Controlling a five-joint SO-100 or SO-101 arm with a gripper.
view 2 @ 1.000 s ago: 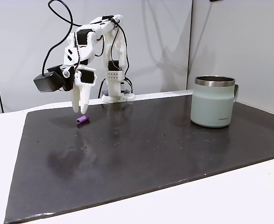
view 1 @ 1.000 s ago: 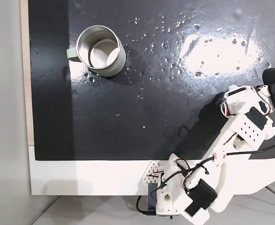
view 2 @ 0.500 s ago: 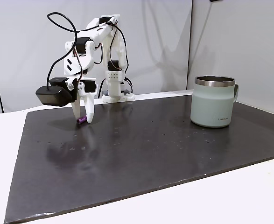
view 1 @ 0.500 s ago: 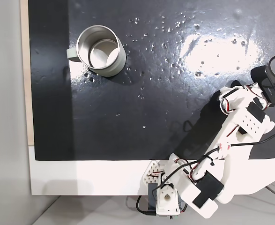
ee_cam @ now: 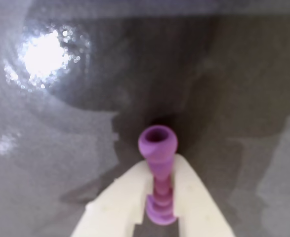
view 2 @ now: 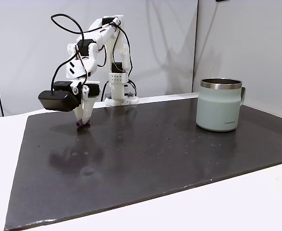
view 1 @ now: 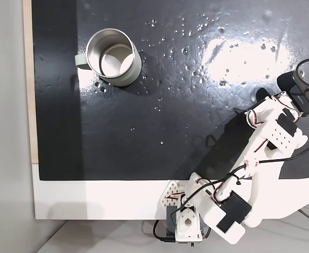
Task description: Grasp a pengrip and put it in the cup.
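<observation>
pengrip (ee_cam: 157, 173): tiny purple ribbed tube, hollow end facing the wrist camera, lying on the dark mat, pinched along its ribbed length between two white fingers
pengrip, side fixed view (view 2: 82, 125): just a purple speck low on the mat, far left
cup (view 2: 219, 105): pale grey-green mug, steel rim, upright, handle to the right, well apart from the pengrip
cup, top-down fixed view (view 1: 113, 57): shiny steel inside, handle pointing left

Wrist view: my gripper (ee_cam: 159, 197) runs off the bottom edge, my fingers (ee_cam: 130, 197) covering the pengrip's (ee_cam: 158, 143) ribbed sides; the mat (ee_cam: 61, 123) beyond is blurred.
</observation>
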